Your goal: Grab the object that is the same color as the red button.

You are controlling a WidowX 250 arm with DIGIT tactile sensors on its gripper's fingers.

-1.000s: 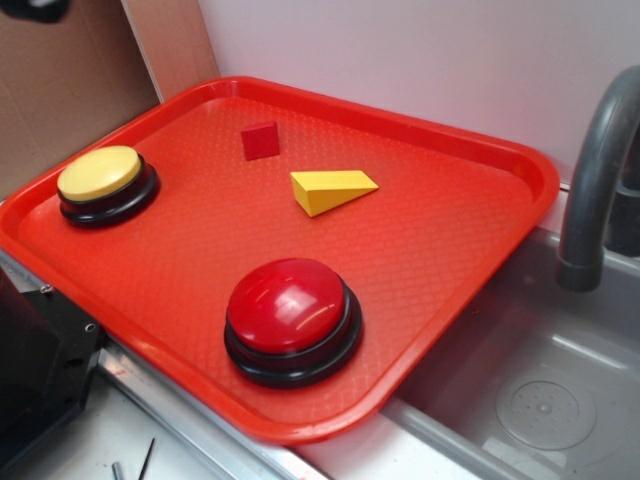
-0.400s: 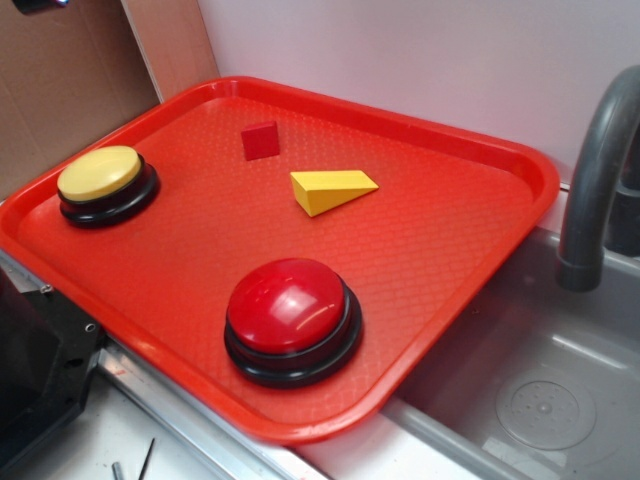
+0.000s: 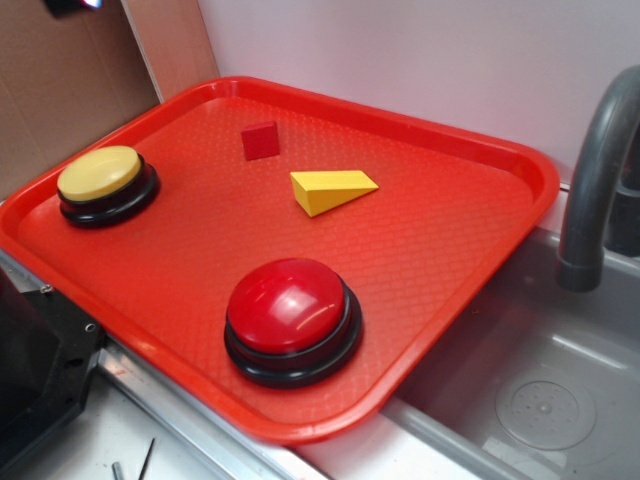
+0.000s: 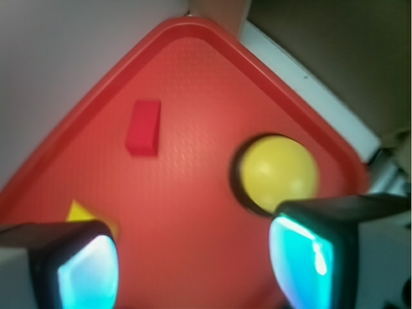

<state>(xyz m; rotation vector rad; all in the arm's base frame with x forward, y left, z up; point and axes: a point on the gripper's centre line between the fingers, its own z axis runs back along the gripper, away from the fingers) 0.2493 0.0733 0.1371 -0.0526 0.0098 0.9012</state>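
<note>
Red tray (image 3: pixel 470 250) sits by a sink (image 3: pixel 540 400) w/ grey faucet (image 3: pixel 595 170). Red cube (image 3: pixel 260 141) lies near tray's far edge, just beside yellow wedge (image 3: pixel 330 190), well apart from red button (image 3: pixel 290 315). Gripper (image 4: pixel 193 264) spread, empty, high above. Best to centre over cube, descend straight, avoid yellow button (image 3: pixel 103 180)

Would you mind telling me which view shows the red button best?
The exterior view: the red button sits whole and sharp near the tray's front edge. The wrist view does not show it at all; there only the yellow button, the red cube, part of the yellow wedge and the open gripper appear.
</note>
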